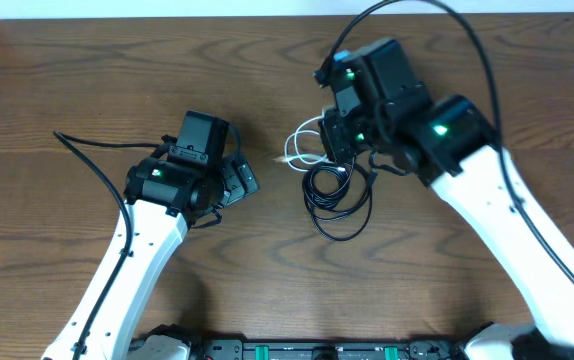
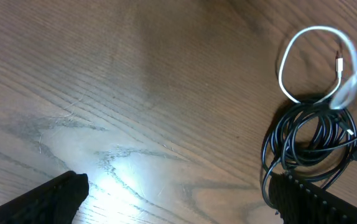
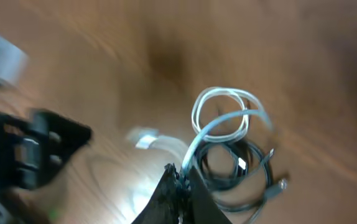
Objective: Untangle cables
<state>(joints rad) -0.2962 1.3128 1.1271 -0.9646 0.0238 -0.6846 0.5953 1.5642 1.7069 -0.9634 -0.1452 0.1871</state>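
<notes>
Near the middle of the brown wooden table [image 1: 87, 80], limp, light coiled black cords [image 2: 268, 146] lay tangled with a thin white cord [image 2: 318, 29], which the closed right gripper [image 3: 181, 177] seemed to pinch, while the left gripper [image 2: 178, 183] gaped wide and empty; the plug ends seemed the best holds.

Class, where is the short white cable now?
Overhead, the short white cable lies near the table's middle, beside the right gripper, overlapping the far edge of the coiled black cables; a strand runs into that gripper's shut jaws.
</notes>
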